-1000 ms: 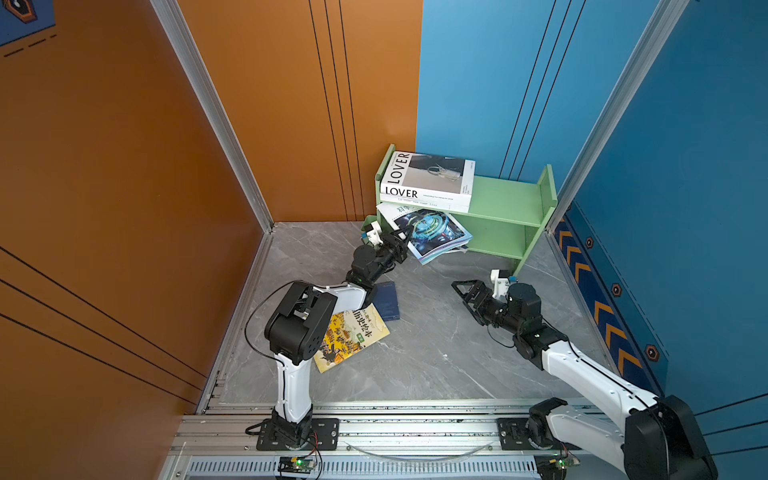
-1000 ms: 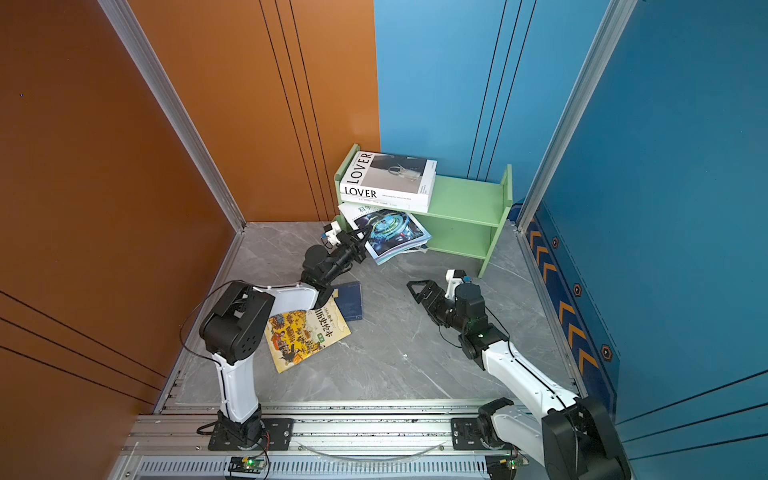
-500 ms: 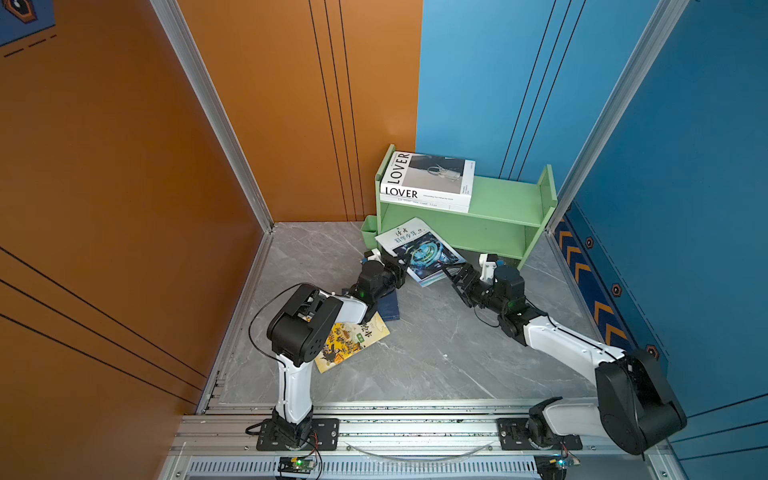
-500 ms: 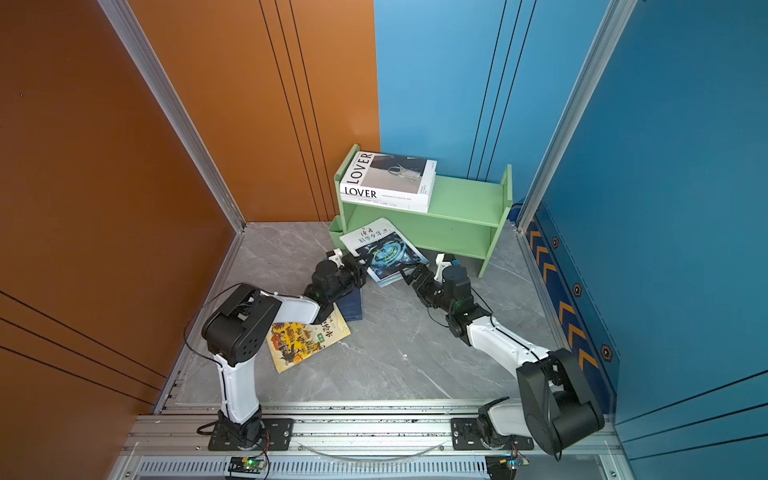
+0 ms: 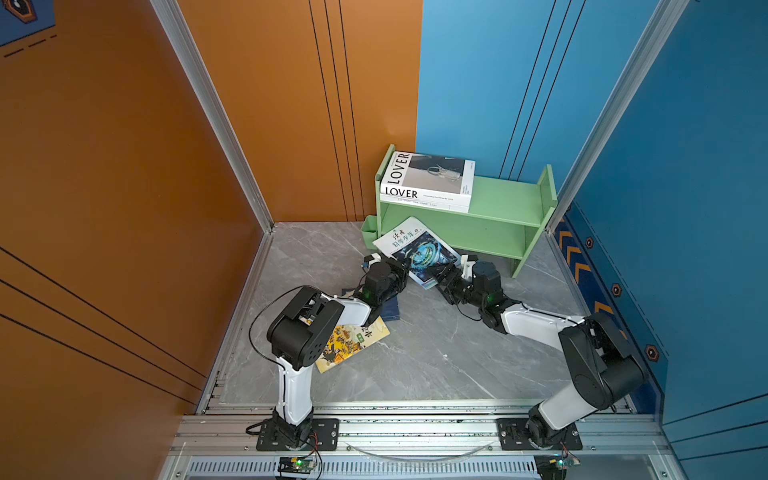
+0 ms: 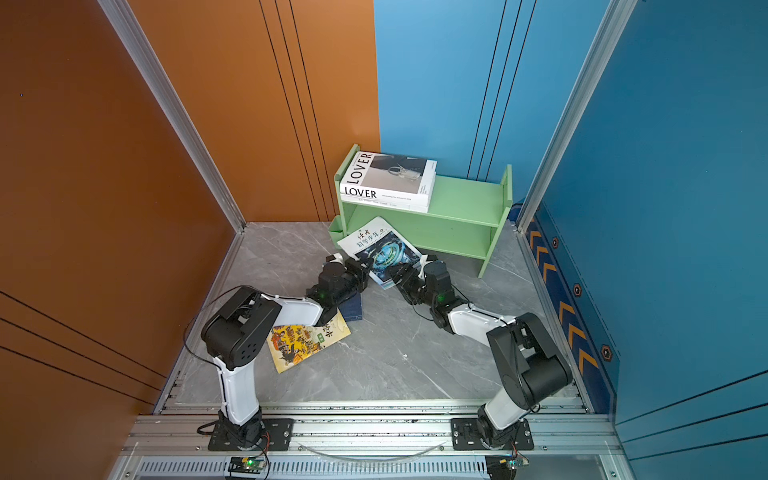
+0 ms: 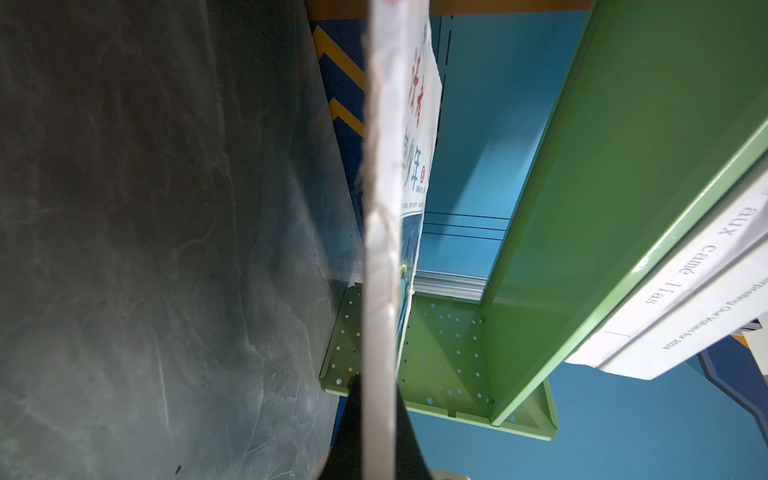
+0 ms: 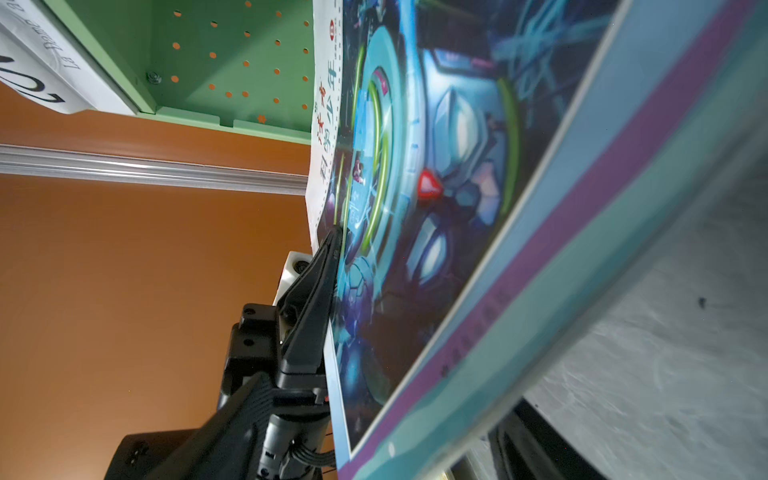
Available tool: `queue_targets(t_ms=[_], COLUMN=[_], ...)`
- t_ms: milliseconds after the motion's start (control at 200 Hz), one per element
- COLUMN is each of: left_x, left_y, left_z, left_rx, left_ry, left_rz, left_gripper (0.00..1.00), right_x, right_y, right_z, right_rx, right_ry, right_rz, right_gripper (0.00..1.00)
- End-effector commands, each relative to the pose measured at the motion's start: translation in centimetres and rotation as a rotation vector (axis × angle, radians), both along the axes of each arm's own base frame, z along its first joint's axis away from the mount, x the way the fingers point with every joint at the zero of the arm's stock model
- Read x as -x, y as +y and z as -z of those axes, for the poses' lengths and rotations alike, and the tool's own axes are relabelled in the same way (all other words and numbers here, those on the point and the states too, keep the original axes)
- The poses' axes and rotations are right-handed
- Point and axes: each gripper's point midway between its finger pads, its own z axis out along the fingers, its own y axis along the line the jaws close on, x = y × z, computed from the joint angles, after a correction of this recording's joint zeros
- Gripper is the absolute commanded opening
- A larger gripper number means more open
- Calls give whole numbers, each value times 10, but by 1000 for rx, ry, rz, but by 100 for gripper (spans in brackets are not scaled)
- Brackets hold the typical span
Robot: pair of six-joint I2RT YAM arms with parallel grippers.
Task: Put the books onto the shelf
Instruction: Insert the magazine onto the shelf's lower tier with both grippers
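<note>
"Two white books on the shelf (image 5: 505, 199)?"

"Yes. The thick, matte LOVER book (image 5: 428, 178) lies flat at the left end of the top tier, on a second white book (image 5: 424, 204) showing only its spine. The shelf is smooth, light green board."

"And the teal book (image 5: 422, 249)?"

"Thin, glossy, slightly bowed, held tilted in front of the lower tier. The left gripper (image 7: 376, 386) is clamped on its edge: its wrist view shows rough white page edges pinched between two black fingers (image 7: 411, 440)."

"The right gripper (image 5: 442, 277)?"

"At the book's near corner in both top views. Its own camera is filled by the cover, and its jaws are still closing, not yet gripping."

"Anything only the wrists show?"

"Small dots and stars across the shelf's end panels; the top views are too distant for them."

"What is hidden?"

"The navy book (image 5: 391, 311) and the yellow book (image 5: 353, 345) lie flat on the grey veined floor (image 5: 424, 365), each partly under the left arm. Whether the teal book touches the shelf, I cannot tell."
</note>
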Motion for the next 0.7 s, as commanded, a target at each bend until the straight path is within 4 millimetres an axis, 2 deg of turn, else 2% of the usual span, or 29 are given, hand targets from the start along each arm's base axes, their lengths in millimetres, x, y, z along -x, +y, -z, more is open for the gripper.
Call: queue_targets(t_ms=[0,145,165,225,320,466,696], left_x=[-10,-14,-18,-20,-23,-27,-28], left_y=[5,0,-4,-7,-8,-10,-7], left_z=[-22,-23,-36,-42,-49,-54,-54], left_rx=[-2,10,26,31,25,28,0], left_ry=[-57,-59,-83,-97,-118,-131,-124], left_rz=[-91,-112,-110,-112,-122,-119,-93], left_gripper=[3,3,3,4,7,19,50], right_x=[-10,-15,-15,-16,-18,-27,-41], right_y=[12,17,17,17,17,11,-3], right_z=[-22,-26,-25,-25,-26,-26,-27], right_rx=[-68,-109,-112,-126,-150,-169,-193], right_ry=[-43,-44,-43,-39,-38,-24,-15], right_rz=[-1,1,2,10,19,46,77], right_gripper=[75,61,58,51,47,37,20])
